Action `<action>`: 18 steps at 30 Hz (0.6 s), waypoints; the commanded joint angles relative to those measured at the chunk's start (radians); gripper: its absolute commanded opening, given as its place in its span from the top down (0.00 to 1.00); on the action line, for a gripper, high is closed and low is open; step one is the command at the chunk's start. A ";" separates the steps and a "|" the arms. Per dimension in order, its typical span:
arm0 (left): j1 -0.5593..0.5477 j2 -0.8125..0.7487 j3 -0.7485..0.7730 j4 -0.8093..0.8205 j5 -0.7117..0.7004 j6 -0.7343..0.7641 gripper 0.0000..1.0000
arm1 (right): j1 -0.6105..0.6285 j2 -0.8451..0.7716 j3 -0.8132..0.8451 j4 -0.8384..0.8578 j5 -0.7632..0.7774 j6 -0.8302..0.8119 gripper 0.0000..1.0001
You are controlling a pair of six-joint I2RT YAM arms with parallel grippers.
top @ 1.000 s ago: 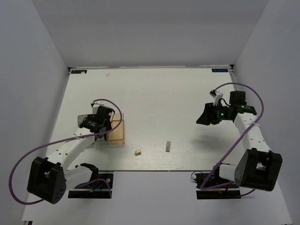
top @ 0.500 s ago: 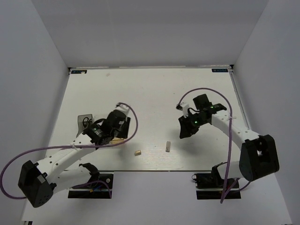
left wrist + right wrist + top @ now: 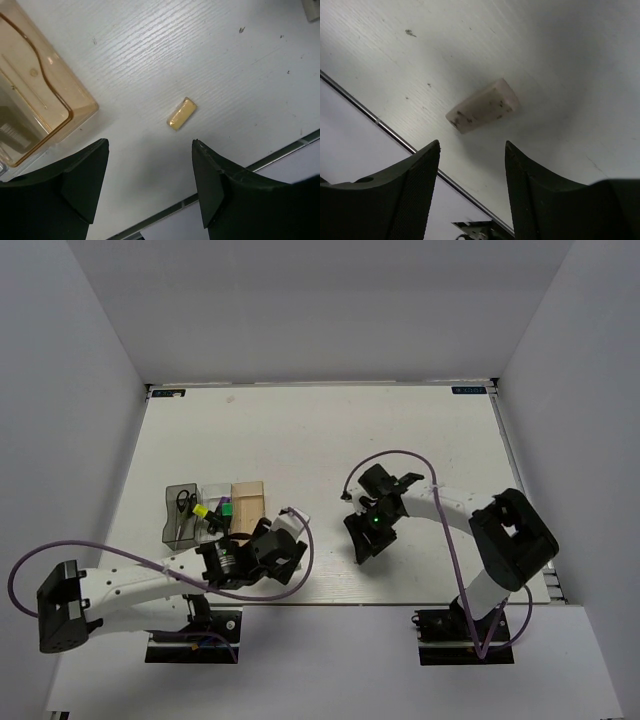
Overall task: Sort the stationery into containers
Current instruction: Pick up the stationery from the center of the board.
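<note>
The tan block (image 3: pixel 181 113) lies on the white table, just beyond my left gripper (image 3: pixel 149 145), which hangs open and empty above it. In the top view this left gripper (image 3: pixel 283 552) hides the block. A pale, speckled grey bar (image 3: pixel 482 106) lies ahead of my right gripper (image 3: pixel 472 145), whose jaws are also open with nothing between them. Seen from above, the right gripper (image 3: pixel 362 540) covers the bar. At the left stand a dark box (image 3: pixel 172 523) holding scissors (image 3: pixel 183 502), a clear box (image 3: pixel 212 492) with yellow-capped (image 3: pixel 202 510) and green-capped (image 3: pixel 226 508) markers, and an amber plastic box (image 3: pixel 248 502).
The table's front edge (image 3: pixel 280 150) runs close in front of both small pieces. The amber plastic box's corner (image 3: pixel 75 107) sits left of the tan block in the left wrist view. Purple cables loop off both arms.
The left arm swung from the boxes toward the centre front, over the tan block. The right arm swept left from the far right to over the grey bar. Both grippers stand wider.
</note>
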 commanded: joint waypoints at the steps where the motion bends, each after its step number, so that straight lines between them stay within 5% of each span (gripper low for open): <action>1: -0.049 -0.108 -0.019 -0.025 -0.117 -0.045 0.22 | 0.051 0.033 0.052 0.050 0.041 0.133 0.42; 11: -0.162 -0.259 -0.057 -0.146 -0.233 -0.128 0.22 | 0.161 0.165 0.143 0.077 0.309 0.324 0.41; 18: -0.184 -0.256 -0.065 -0.163 -0.252 -0.145 0.22 | 0.184 0.268 0.140 0.038 0.521 0.354 0.61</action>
